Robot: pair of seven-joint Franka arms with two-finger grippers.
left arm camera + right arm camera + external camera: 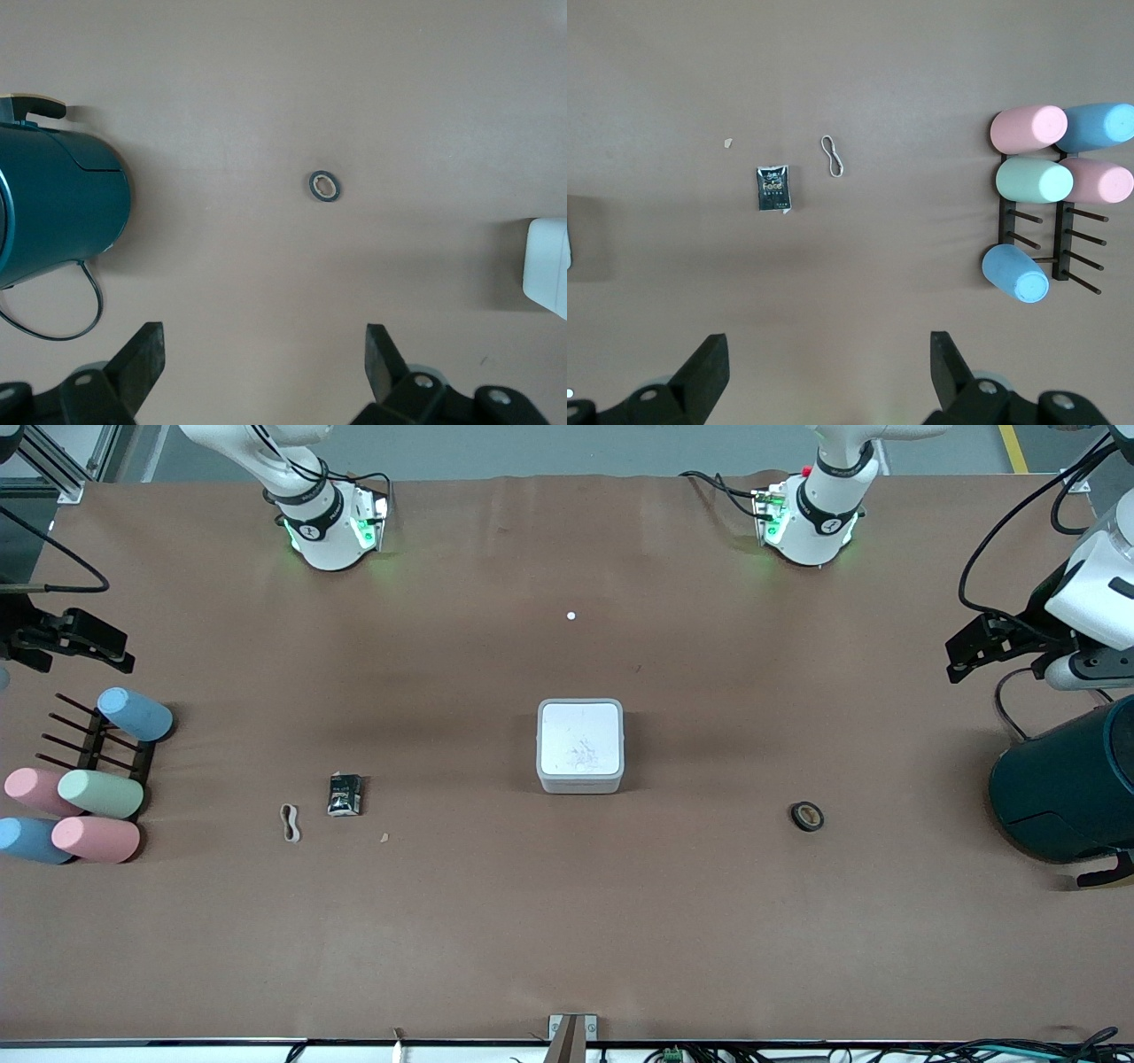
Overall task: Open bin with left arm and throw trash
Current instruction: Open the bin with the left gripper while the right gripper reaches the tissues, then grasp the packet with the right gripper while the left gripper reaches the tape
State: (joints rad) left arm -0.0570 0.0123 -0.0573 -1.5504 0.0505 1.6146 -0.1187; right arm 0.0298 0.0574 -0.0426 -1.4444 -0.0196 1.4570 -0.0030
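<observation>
The white square bin (580,746) sits mid-table with its lid flat and closed; one corner of the bin (549,276) shows in the left wrist view. A black foil packet (345,794) (773,189) and a tan rubber band (290,823) (832,156) lie toward the right arm's end. A small black tape ring (807,816) (325,186) lies toward the left arm's end. My left gripper (957,660) (264,354) hangs open and empty at its end of the table, beside the teal bin. My right gripper (122,657) (829,359) hangs open and empty over the table near the cylinder rack.
A large dark teal round bin (1067,784) (53,208) stands at the left arm's end. Pastel cylinders (99,793) (1036,177) rest on a black peg rack (111,744) at the right arm's end. A small white dot (570,615) and a tan crumb (384,837) lie on the table.
</observation>
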